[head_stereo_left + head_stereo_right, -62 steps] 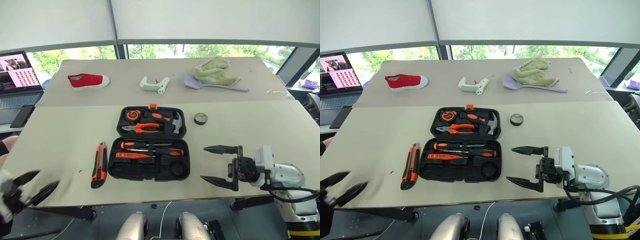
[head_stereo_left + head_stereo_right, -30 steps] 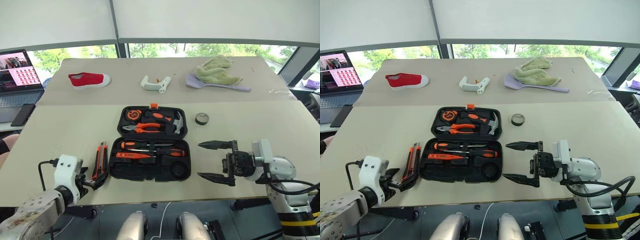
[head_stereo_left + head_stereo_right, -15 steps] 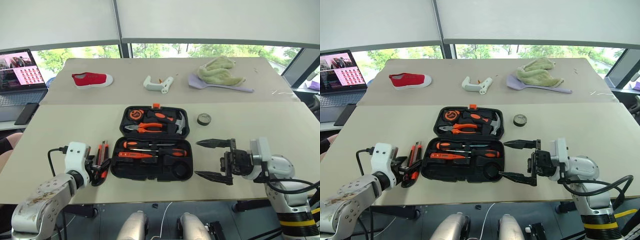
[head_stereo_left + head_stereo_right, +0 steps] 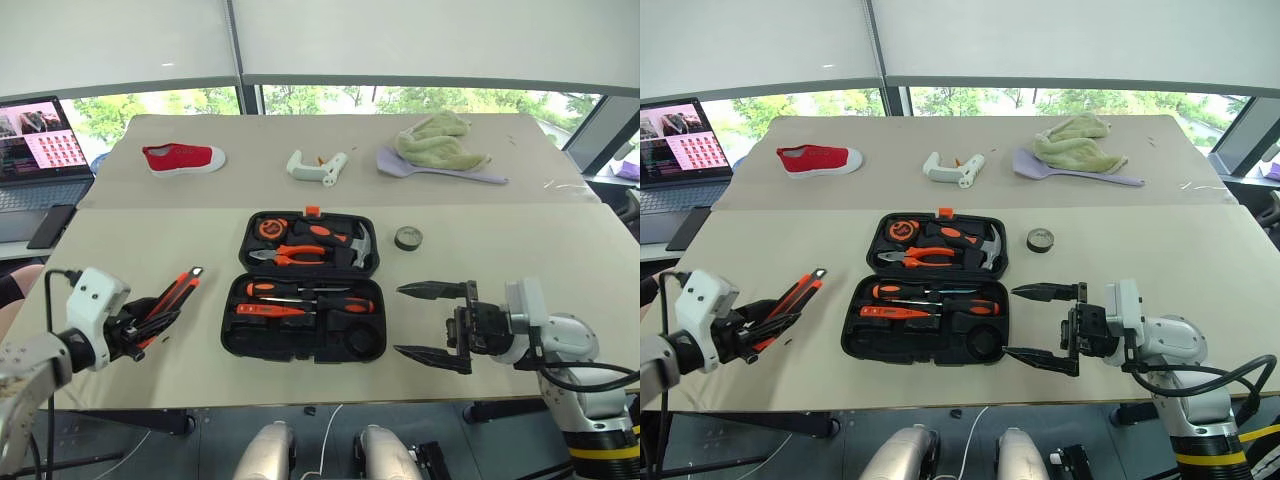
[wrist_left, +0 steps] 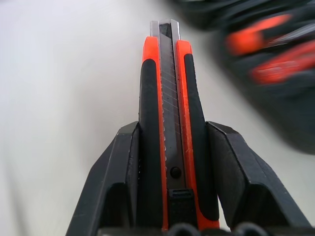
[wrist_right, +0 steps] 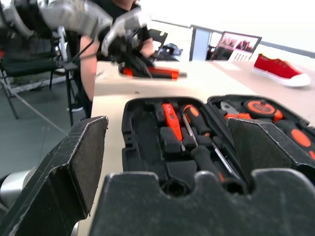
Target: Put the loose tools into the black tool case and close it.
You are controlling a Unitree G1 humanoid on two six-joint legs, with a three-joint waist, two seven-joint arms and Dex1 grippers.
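One orange-and-black utility knife [image 5: 166,132], ribbed blade slider, gripped by left claw [image 5: 167,196], right claw [image 4: 432,322] open

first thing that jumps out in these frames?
The left gripper, left of the black tool case, holds the orange-and-black utility knife lifted off the table. The case lies open mid-table, orange-handled tools in its recesses. The right gripper hovers open beside it, the tape roll loose beyond.

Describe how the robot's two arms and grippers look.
Left arm: scuffed silver-grey shell, white wrist block, thin black cable looping above. Right arm: smooth silver-white shell, black cables trailing beneath. Left gripper and right gripper each have two black, tapering fingers.
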